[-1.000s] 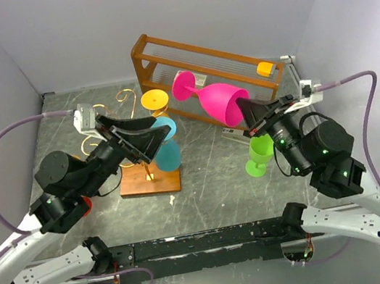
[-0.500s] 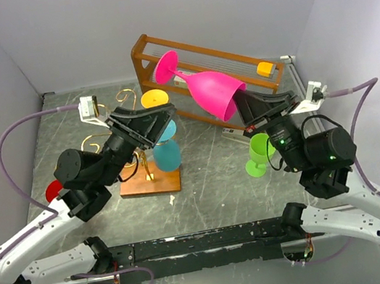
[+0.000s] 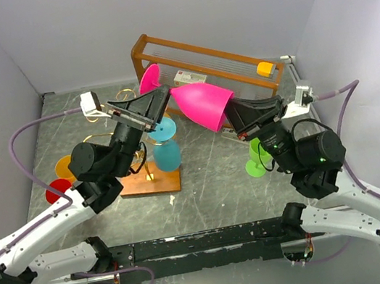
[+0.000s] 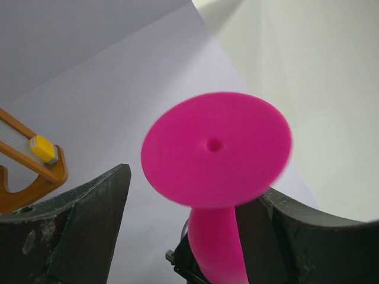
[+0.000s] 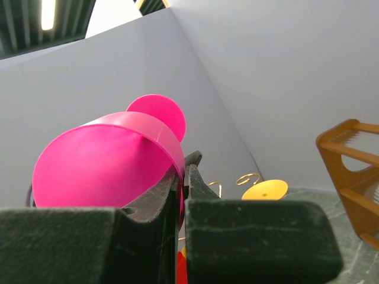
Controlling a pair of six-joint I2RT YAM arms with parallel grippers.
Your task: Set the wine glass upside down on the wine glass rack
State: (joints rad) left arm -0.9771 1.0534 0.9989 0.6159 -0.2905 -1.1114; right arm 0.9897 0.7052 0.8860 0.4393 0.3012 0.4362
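The pink wine glass (image 3: 202,104) hangs tilted in the air above the table, bowl to the right and foot (image 3: 148,80) up to the left. My right gripper (image 3: 233,114) is shut on the bowl's rim (image 5: 177,155). My left gripper (image 3: 161,103) stands open with the pink stem (image 4: 216,242) between its fingers (image 4: 89,225), the stem close to the right finger and a wide gap on the left. Below it stands the wine glass rack (image 3: 151,182), gold wire on a wooden base, with a blue glass (image 3: 167,155) hanging on it upside down.
A brown wooden shelf (image 3: 233,55) runs along the back wall, with a yellow block (image 3: 264,68) and a white box (image 3: 190,77). A green glass (image 3: 257,156) stands under my right arm. Orange (image 3: 65,166) and red (image 3: 56,189) discs lie at the left.
My right gripper has carried the pink glass up and to the left. My left gripper has risen from beside the blue glass to straddle the pink stem.
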